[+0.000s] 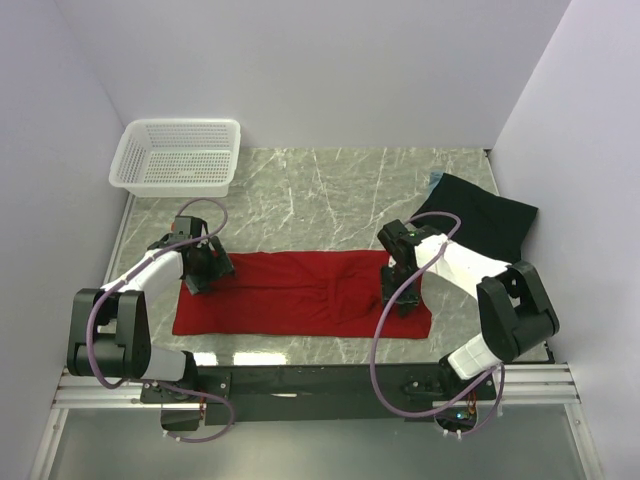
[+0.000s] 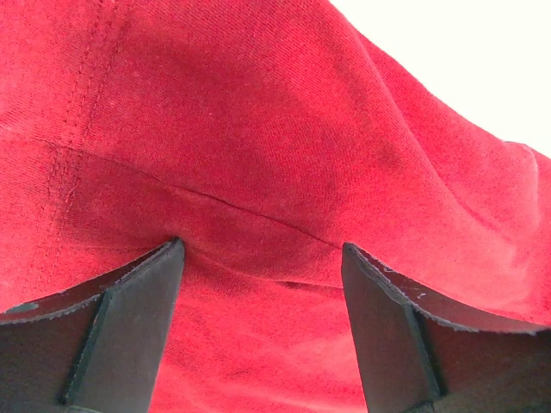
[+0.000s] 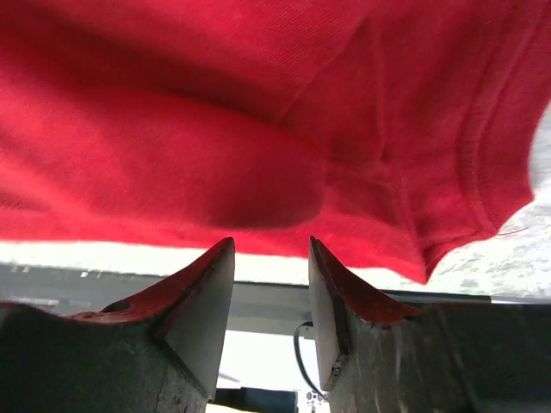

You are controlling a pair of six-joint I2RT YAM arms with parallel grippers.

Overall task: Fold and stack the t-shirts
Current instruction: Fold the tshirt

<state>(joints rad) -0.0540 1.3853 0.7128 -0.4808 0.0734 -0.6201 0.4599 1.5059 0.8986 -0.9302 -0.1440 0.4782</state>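
Red t-shirt lies spread along the bench near edge; left hand gapes wide, right hand half-open, both empty. Uneven pinches would likely skew the fold.

Cloth, plastic, stone-look top.
Red shirt: matt knit cloth, fine ribbed weave, stitched hems. Black shirt: matt soft cloth. Basket: white plastic mesh, slight sheen. Worktop: smooth grey marble-look, veined, lightly glossy.
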